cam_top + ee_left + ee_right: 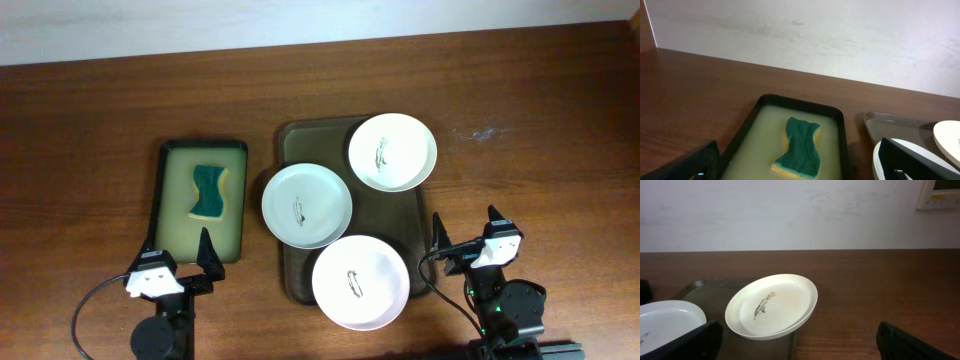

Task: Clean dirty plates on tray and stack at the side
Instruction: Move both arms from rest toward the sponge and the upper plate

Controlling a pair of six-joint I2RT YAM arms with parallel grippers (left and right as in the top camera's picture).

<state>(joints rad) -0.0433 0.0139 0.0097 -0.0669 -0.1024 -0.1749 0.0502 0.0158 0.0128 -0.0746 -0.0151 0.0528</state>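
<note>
**A:** Where do the plates lie?

**B:** All three lie on the large tray point(300, 140), the brown one in the middle of the counter point(100, 100). The far plate point(392, 151) sits at the tray's far right corner, and its rim reaches out past the tray's edge. The middle plate point(307, 205) overhangs the left rim. The near plate point(360, 282) overhangs the near edge. Each lies flat and separate, none on another, with a dark smear point(381, 153) at its centre. The middle plate lies just beside each of the other two, but I cannot tell whether the rims touch.

**A:** And to the left of that tray?

**B:** There is a small tray point(167, 190) with a black rim and a yellowish inside. A strip of bare counter separates it from the large tray. A sponge point(209, 190), green on top and yellow below, lies inside it towards the far end.

**A:** What about the two arms?

**B:** The left pincer point(178, 255) is at the near end of the small tray. Its fingers are spread apart, with nothing between them. The right pincer point(465, 225) is over the counter to the right of the near plate, beside the large tray's right rim. It is likewise spread wide and empty. Neither touches a plate or the sponge.
</note>
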